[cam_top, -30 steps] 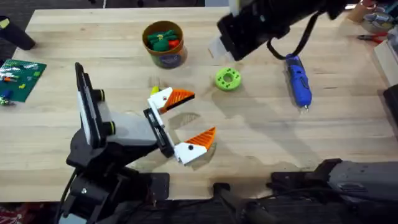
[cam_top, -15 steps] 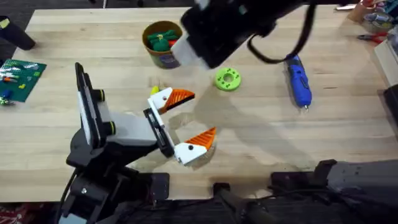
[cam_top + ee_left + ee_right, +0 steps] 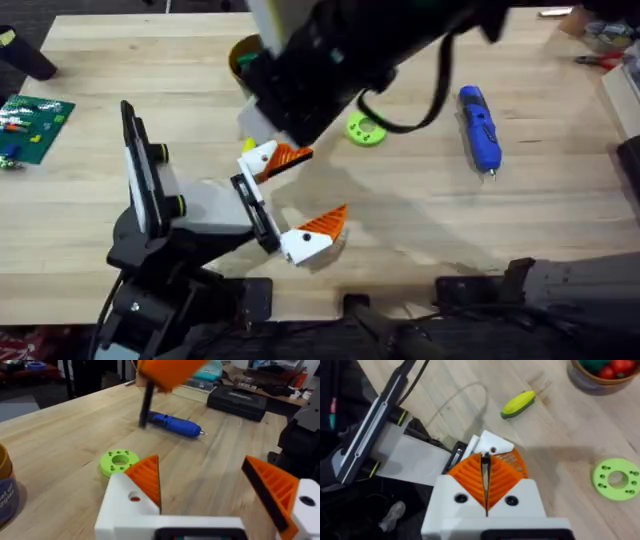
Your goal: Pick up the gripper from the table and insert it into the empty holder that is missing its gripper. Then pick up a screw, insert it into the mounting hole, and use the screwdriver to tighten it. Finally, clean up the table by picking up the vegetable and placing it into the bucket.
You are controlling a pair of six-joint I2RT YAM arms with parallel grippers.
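Right gripper, pads pressed shut on a small dark screw, swept from table's far right toward holder. Corn awaited bucket. Left gripper gaped open.

The right arm is a bulky black body with a white block near its wrist and a black cable looping beside it. Its end effector has a white housing, two dark screw holes and orange ribbed pads. The left end effector is also white, with wedge-shaped orange ribbed pads and a dark screw hole in each finger base.
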